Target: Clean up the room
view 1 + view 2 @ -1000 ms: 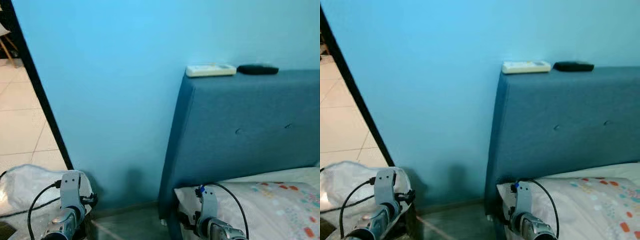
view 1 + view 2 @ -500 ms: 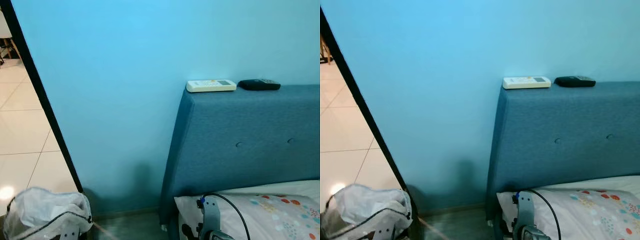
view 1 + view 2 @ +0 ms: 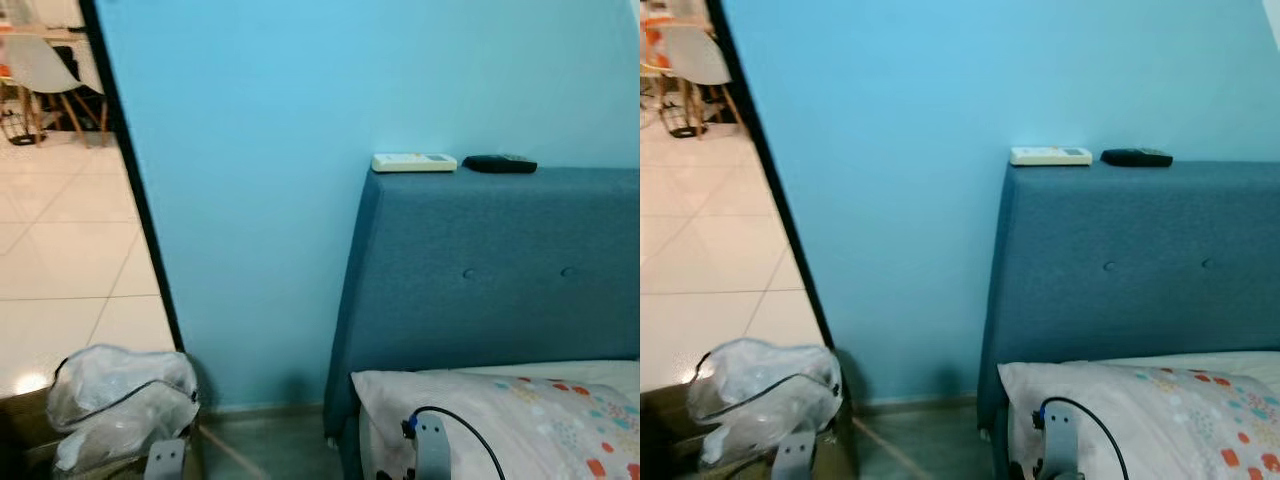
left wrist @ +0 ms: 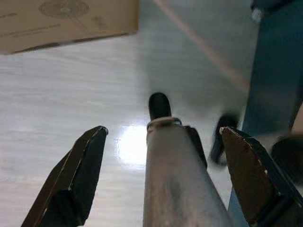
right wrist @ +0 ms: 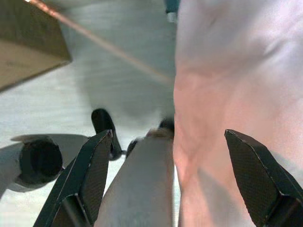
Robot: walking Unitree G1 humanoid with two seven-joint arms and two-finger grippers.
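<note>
Headboard (image 3: pixel 500 280): white remote (image 3: pixel 414 162) and black remote (image 3: pixel 499 163) lie on top, slightly apart.
Left hand (image 4: pixel 163 156): fingers spread wide, empty, above floor (image 4: pixel 71 85).
Right hand (image 5: pixel 173 170): fingers spread wide, empty, beside bedding (image 5: pixel 236 71).

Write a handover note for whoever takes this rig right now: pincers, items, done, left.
Left pincer: open, holding nothing, hanging low over the pale floor beside a cardboard box.
Right pincer: open, holding nothing, down beside the bedding.
White remote and black remote lie on top of the blue headboard, apart from each other.
White plastic bag sits in the cardboard box by the doorway; patterned pillow is on the bed.
Done: nothing visibly picked up.
Left: probably both remotes and the bag.
</note>
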